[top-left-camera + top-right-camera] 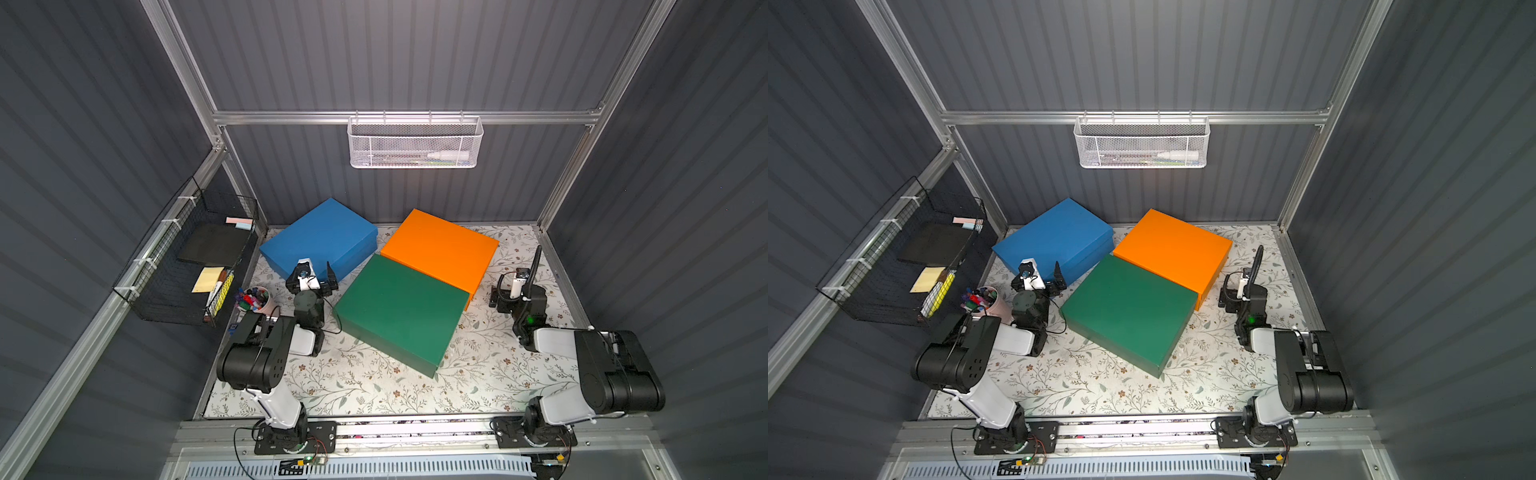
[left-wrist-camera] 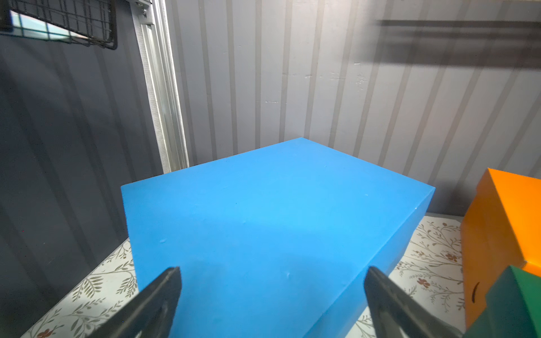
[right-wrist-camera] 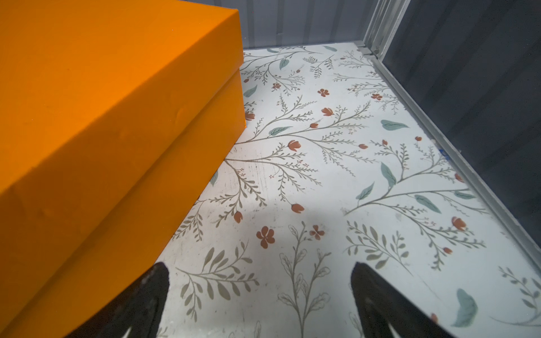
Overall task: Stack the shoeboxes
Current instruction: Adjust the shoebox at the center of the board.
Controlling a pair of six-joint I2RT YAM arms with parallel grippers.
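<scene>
Since none of the three on the floral mat (image 1: 374, 386) sits on another, stacking is unstarted. Green box (image 1: 401, 309) mid-mat = ref. Orange box (image 1: 440, 249) is behind it, robot's right, sides touching or v. nearly. Blue box (image 1: 320, 237) is behind-left, corner close.

Judged: cardboard, light, stiff-ish, matte so not slick. Too wide for one jaw span, so take w/ both arms on opposite ends, below lid rim, else lid may lift off.

Black wire basket (image 1: 187, 266) on wall left of green. Pen cup (image 1: 255, 299) left of green, by L arm: elbow hazard.

Left gripper (image 2: 272, 272) fingers apart, facing blue box. Right gripper (image 3: 260, 269) fingers apart over mat beside orange box.
</scene>
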